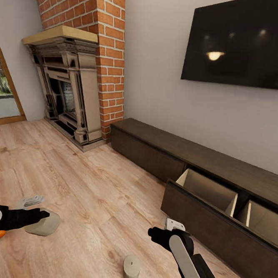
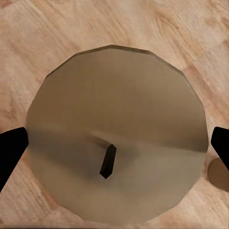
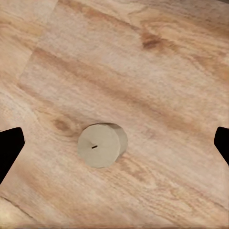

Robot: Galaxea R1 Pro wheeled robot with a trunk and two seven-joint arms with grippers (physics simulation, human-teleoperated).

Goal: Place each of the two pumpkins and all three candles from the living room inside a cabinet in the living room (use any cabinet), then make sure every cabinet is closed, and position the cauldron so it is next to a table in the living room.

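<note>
A candle (image 1: 44, 225) is seen at the lower left of the head view, clasped at the left end effector (image 2: 114, 143), whose dark fingertips (image 2: 10, 152) touch its sides in the left wrist view. A second candle (image 1: 131, 268) stands on the wooden floor (image 1: 89, 185) at the lower centre, below the released, spread right end effector (image 3: 114, 148). The cabinet (image 1: 218, 191) is seen at the right with two drawers pulled out

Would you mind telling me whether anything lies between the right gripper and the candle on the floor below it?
Nothing visible does: the candle stands alone on bare wood floor, centred between the right gripper fingers above it.
</note>
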